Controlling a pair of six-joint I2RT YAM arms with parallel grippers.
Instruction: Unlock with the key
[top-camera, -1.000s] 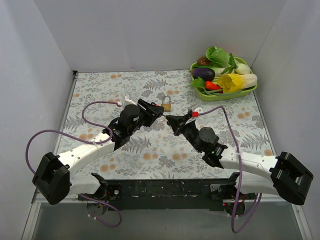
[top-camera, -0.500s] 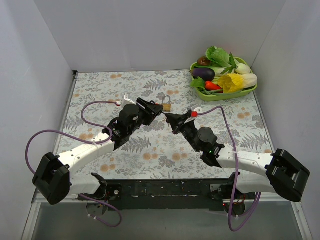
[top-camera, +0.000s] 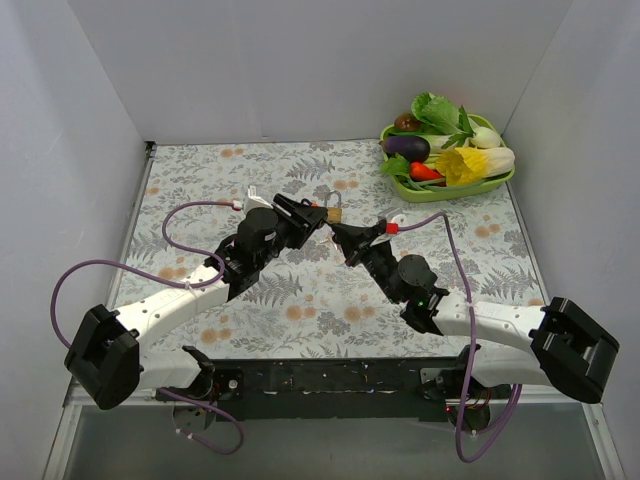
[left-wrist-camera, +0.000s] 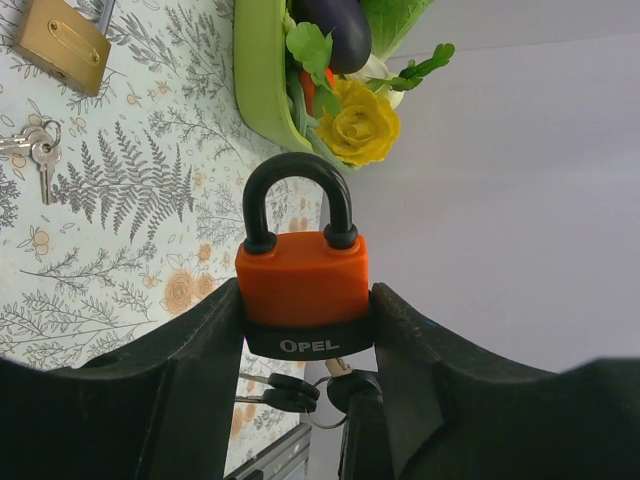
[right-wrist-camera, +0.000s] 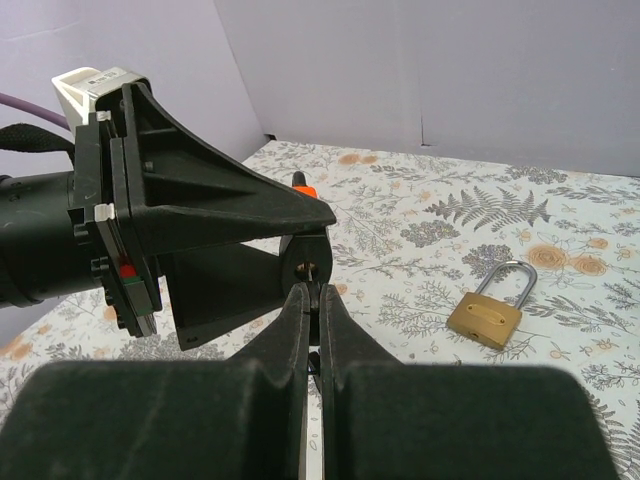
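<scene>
My left gripper (left-wrist-camera: 305, 310) is shut on an orange padlock (left-wrist-camera: 303, 290) with a black shackle that points away from the wrist. A key (left-wrist-camera: 345, 372) sits at the keyhole in the lock's black base, and two black-headed keys (left-wrist-camera: 275, 390) hang from its ring. My right gripper (right-wrist-camera: 311, 297) is shut on that key (right-wrist-camera: 313, 283), its tip at the keyhole (right-wrist-camera: 311, 268). In the top view the two grippers meet mid-table, left (top-camera: 310, 222) and right (top-camera: 340, 236).
A brass padlock (top-camera: 332, 210) lies on the floral cloth just behind the grippers, with small silver keys (left-wrist-camera: 35, 155) beside it. A green tray (top-camera: 497, 183) of toy vegetables stands at the back right. White walls close in three sides.
My right gripper has barely moved beside the left gripper, still holding the key at the lock's base. The left arm has barely moved.
</scene>
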